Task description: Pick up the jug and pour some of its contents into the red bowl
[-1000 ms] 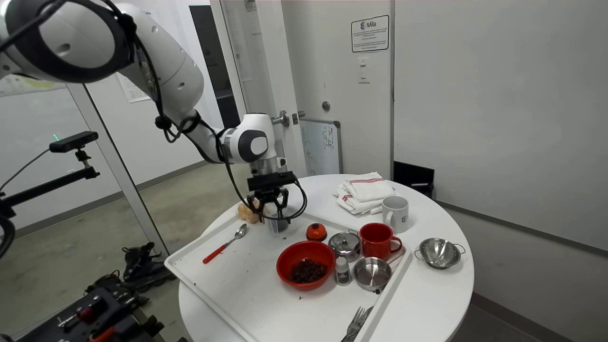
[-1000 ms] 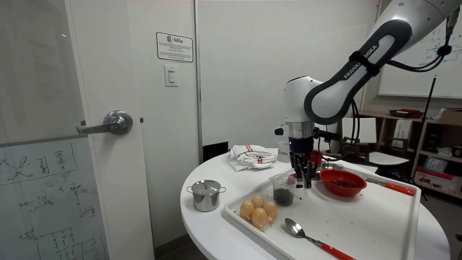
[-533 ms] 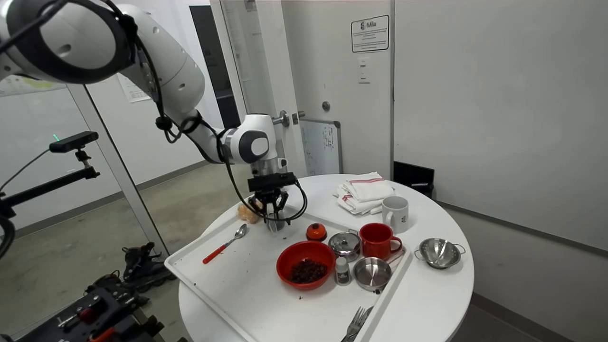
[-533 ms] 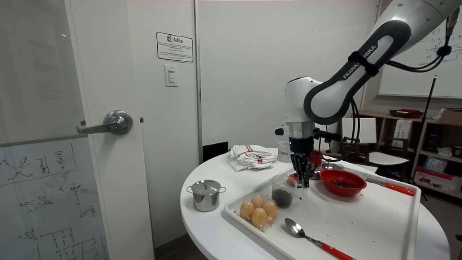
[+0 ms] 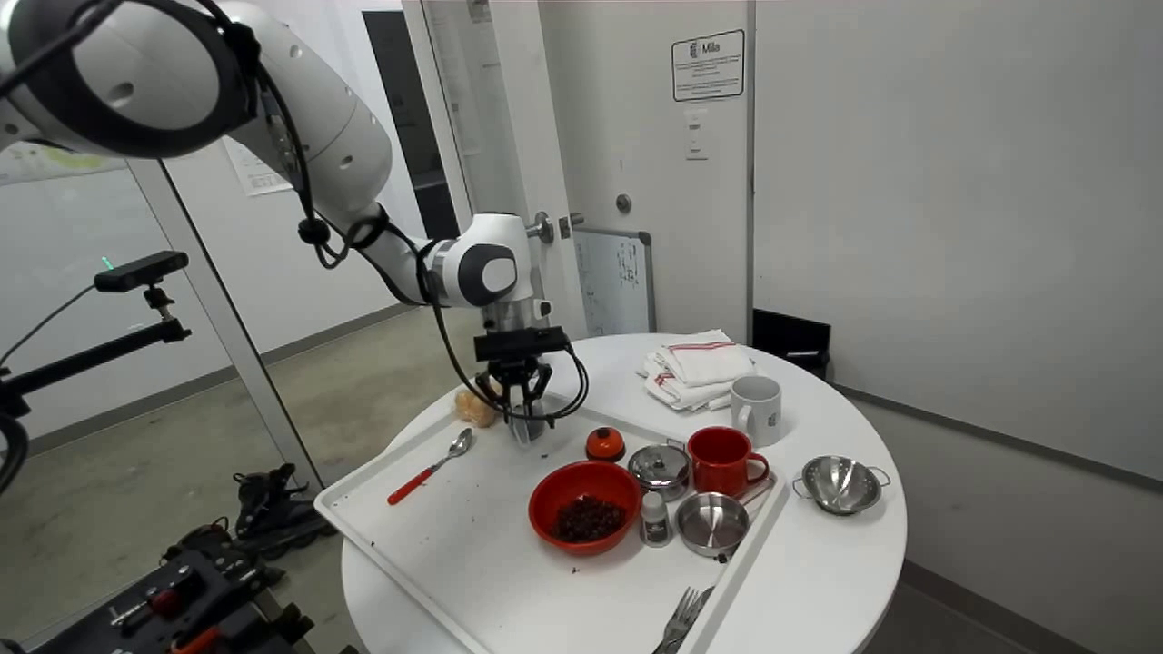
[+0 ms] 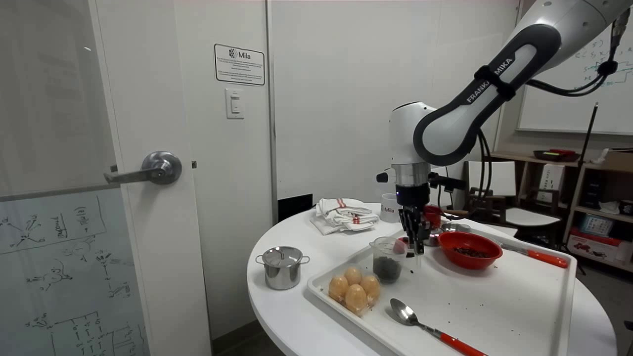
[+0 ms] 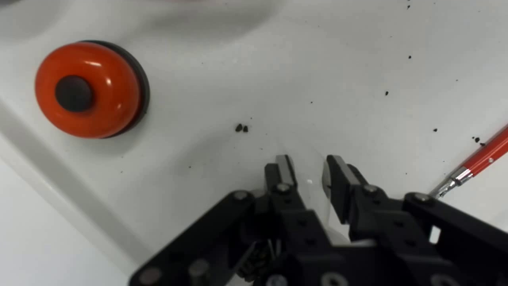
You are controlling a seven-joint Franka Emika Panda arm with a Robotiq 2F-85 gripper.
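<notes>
The jug point(image 6: 387, 261) is a clear, pale vessel with dark contents low inside. It stands upright at the tray's edge beside the eggs, and in an exterior view point(image 5: 527, 433) it is partly behind the gripper. My gripper point(image 7: 307, 159) is shut on its clear handle point(image 7: 313, 194), with one finger on each side. The gripper point(image 6: 418, 251) points straight down. Whether the jug's base touches the tray I cannot tell. The dark contents point(image 7: 256, 262) show behind the finger linkage in the wrist view. The red bowl point(image 5: 581, 547) holds dark bits and also shows in an exterior view point(image 6: 467, 263).
Eggs point(image 6: 355, 296) stand close beside the jug. A red-handled spoon point(image 5: 432, 468) lies on the white tray point(image 6: 568, 296). An orange desk bell point(image 7: 89, 89), a lidded pot point(image 5: 659, 468), a shaker point(image 5: 655, 522) and a red mug point(image 5: 722, 459) stand near the bowl.
The fingers have come together on the jug's handle. The jug shifted slightly down in view, then slightly up together with the gripper and arm. The bowl has not moved.
</notes>
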